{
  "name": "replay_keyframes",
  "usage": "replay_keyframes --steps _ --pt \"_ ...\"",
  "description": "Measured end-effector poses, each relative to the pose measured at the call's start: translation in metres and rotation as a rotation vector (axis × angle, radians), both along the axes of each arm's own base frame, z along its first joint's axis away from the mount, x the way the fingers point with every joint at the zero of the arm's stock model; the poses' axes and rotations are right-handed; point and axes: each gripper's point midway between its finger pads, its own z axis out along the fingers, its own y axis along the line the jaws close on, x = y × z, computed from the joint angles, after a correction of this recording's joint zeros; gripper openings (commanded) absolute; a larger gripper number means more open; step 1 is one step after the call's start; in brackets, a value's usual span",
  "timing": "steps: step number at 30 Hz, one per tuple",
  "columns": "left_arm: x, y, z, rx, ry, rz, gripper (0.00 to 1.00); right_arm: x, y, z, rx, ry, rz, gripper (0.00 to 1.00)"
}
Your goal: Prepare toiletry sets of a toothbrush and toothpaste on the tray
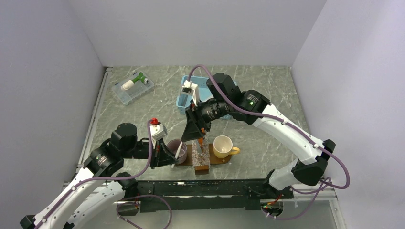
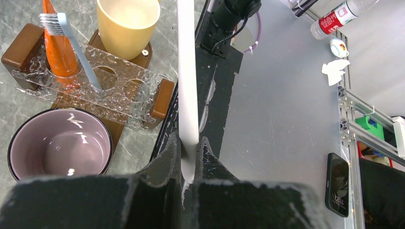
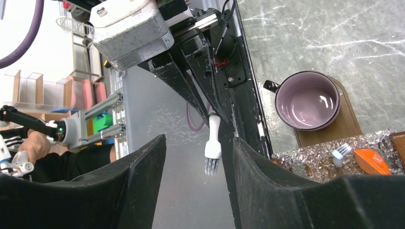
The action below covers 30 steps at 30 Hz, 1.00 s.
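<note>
I see the left gripper [image 2: 188,145] clamped on the white toothbrush [image 2: 187,71], near the purple cup [image 2: 59,143]; the right gripper [image 3: 198,143] hangs spread wide, holding nothing; the toothpaste [image 2: 57,45] stands in the clear holder [image 2: 119,90] on the tray [image 3: 351,126].

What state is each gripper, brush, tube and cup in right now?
Left gripper: shut on the white brush.
Right gripper: open, empty.
White brush: held by its handle.
Tube: standing in the holder.
Blue brush: standing in the holder, bristles up.
Purple cup: empty.
Yellow mug: empty.
</note>
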Motion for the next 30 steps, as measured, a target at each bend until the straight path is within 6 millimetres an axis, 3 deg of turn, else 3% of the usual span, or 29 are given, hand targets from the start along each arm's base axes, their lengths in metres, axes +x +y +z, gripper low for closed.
replay_keyframes --steps 11,14,18,22,25,30 --pt "-0.001 0.000 0.000 0.000 0.001 -0.003 0.00 0.002 0.000 -0.002 -0.012 -0.014 -0.015 0.36" --pt "-0.001 -0.001 0.000 0.001 0.002 -0.005 0.00 0.004 0.000 -0.003 -0.014 -0.020 -0.020 0.26" --pt "0.000 -0.001 -0.002 0.007 0.008 -0.006 0.01 0.007 0.000 -0.005 -0.020 -0.037 -0.030 0.03" --pt "0.000 -0.001 -0.003 0.010 0.011 -0.005 0.22 0.009 -0.001 -0.007 -0.030 -0.041 -0.040 0.00" --pt "0.001 -0.001 -0.003 0.011 0.009 0.000 0.47 0.008 -0.002 -0.008 -0.030 -0.043 -0.042 0.00" --pt "0.004 0.001 -0.002 0.012 -0.011 0.027 0.69 0.009 -0.010 -0.012 -0.054 -0.068 -0.063 0.00"
